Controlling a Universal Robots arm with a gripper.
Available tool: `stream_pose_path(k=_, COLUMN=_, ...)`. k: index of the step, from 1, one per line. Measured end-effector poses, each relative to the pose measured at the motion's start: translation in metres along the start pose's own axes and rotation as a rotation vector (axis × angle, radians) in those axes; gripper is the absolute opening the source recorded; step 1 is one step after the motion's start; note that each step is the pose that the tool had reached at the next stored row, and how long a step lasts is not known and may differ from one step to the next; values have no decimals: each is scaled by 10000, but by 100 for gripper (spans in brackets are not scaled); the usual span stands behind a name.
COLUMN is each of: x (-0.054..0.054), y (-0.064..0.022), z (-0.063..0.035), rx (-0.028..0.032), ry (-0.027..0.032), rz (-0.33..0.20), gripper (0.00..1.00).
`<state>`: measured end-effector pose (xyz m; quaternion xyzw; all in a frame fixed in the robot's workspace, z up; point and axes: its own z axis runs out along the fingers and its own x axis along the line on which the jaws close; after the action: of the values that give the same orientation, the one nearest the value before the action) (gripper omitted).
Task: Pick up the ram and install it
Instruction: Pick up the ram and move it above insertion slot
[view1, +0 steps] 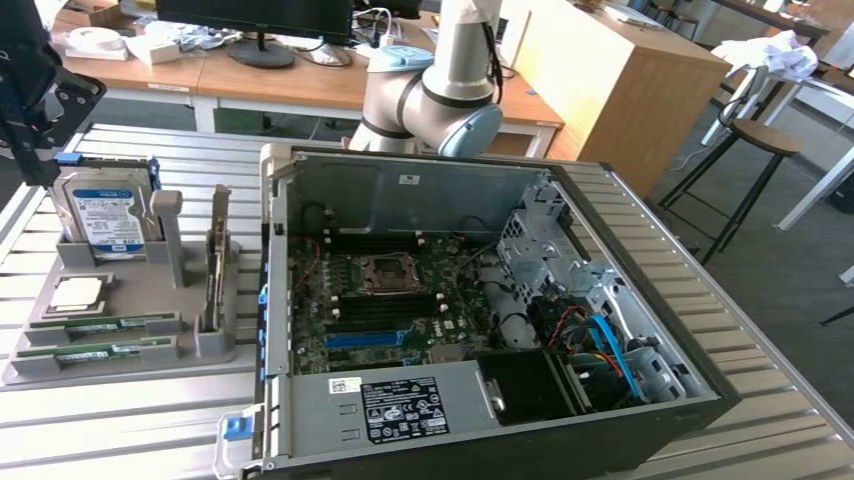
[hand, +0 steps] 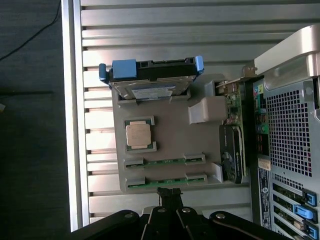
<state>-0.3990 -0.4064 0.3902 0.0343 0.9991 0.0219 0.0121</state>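
Two ram sticks, thin green boards, lie side by side in slots of a grey tray (view1: 127, 375) at the exterior view's left: one ram stick (view1: 104, 325) (hand: 165, 161), and a second ram stick (view1: 94, 352) (hand: 165, 181) closer to the tray's edge. My gripper (hand: 170, 194) hangs high above the tray, just off the edge nearest the second stick. Its black fingers are shut with nothing between them. In the exterior view the gripper (view1: 30, 150) is a dark shape at the left edge. The open computer case (view1: 280, 300) shows its motherboard (view1: 387, 300).
The tray also carries an upright hard drive (view1: 104, 210) (hand: 150, 82) with blue rails, a CPU (view1: 78, 292) (hand: 138, 135) and an upright expansion card (view1: 218, 250) (hand: 232, 135). The arm's base (view1: 434, 95) stands behind the case. Everything rests on a ribbed metal table (view1: 134, 430).
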Motion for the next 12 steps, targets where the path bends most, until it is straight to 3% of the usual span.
stream_pose_path(k=5, x=0, y=0, z=0, rx=-10, ry=18, rz=-415, gripper=10)
stream_pose_path(k=12, x=1, y=0, z=1, rx=-32, ry=62, rz=-1376, gripper=10)
